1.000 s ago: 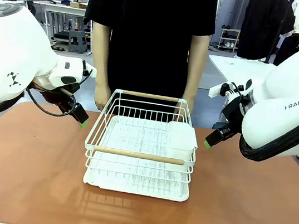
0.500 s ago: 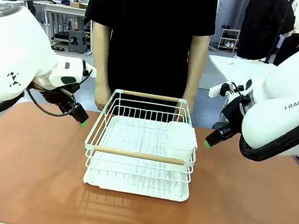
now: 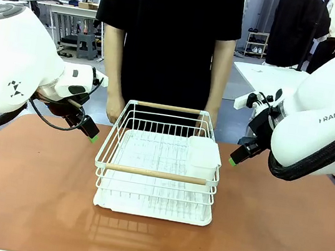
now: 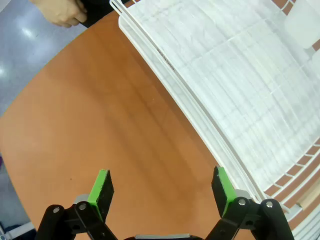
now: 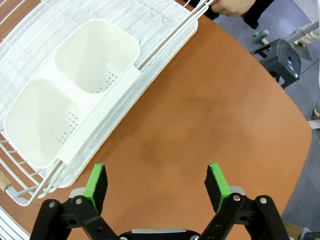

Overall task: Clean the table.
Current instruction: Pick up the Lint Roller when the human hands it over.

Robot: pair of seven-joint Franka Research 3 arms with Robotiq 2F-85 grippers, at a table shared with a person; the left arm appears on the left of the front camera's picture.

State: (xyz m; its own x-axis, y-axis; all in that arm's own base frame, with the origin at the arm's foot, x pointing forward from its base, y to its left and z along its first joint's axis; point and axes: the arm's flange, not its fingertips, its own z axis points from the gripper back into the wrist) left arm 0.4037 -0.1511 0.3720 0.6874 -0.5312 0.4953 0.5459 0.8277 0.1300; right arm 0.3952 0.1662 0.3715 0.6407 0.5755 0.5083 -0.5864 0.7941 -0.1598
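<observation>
One broad terracotta bench with rounded corners is spread across the front view, and it is seen again beneath both wrist cameras. Two white arms are held above its far half, the left arm at one edge of the picture and the right arm at the other. A person in a black shirt is stood at the far side, arms hanging down, with both hands kept just behind the rack's back rim.

At the middle of the bench a white wire rack is set on a white drip tray, with a pale wooden bar fitted along its front rim. A white caddy of two compartments is hung inside the rack at its right side.

The left claw is held spread apart over bare bench just beside the rack's left wall, and the reddish surface is seen between its green pads. The right claw is likewise held wide apart, above bare bench just beside the rack's right wall, near the caddy. Neither claw is touched to the rack or the bench.
</observation>
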